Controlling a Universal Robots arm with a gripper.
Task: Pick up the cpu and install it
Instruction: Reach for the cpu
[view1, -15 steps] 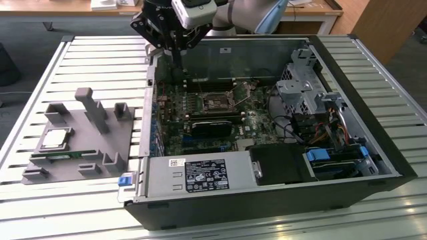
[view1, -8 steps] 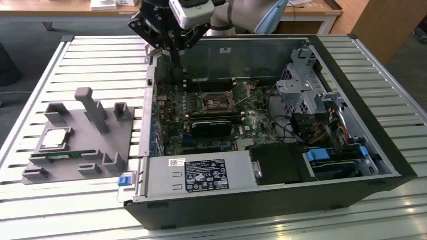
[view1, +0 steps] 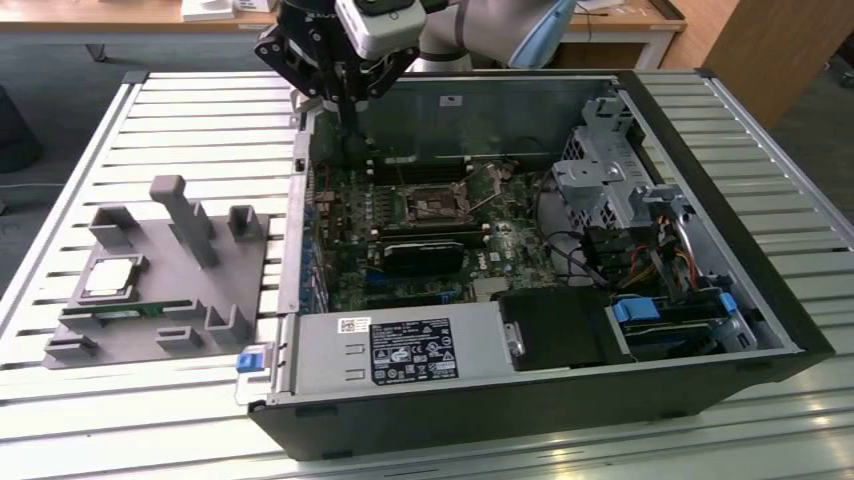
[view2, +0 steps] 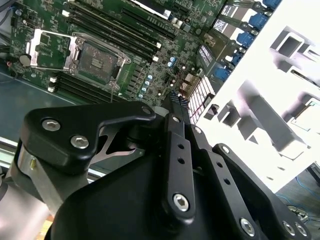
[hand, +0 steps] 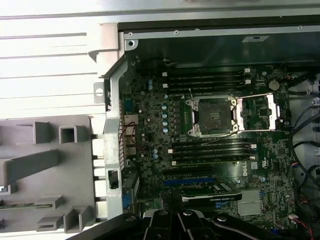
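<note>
End effector (view1: 347, 106), closed and empty, hangs above the computer case (view1: 534, 415); the exterior view shows the square cpu (view1: 111, 278) flat, lid up, on the grey holder (view1: 200, 300).

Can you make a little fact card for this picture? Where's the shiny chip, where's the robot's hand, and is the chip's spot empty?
cpu: lying flat on the grey holder, at the exterior view's left, outside the case
gripper: over the case's far corner, apart from the cpu
fingers: shut, holding nothing
socket: open and empty
case: lying open on the slatted table
task so far: cpu not yet picked up
</note>
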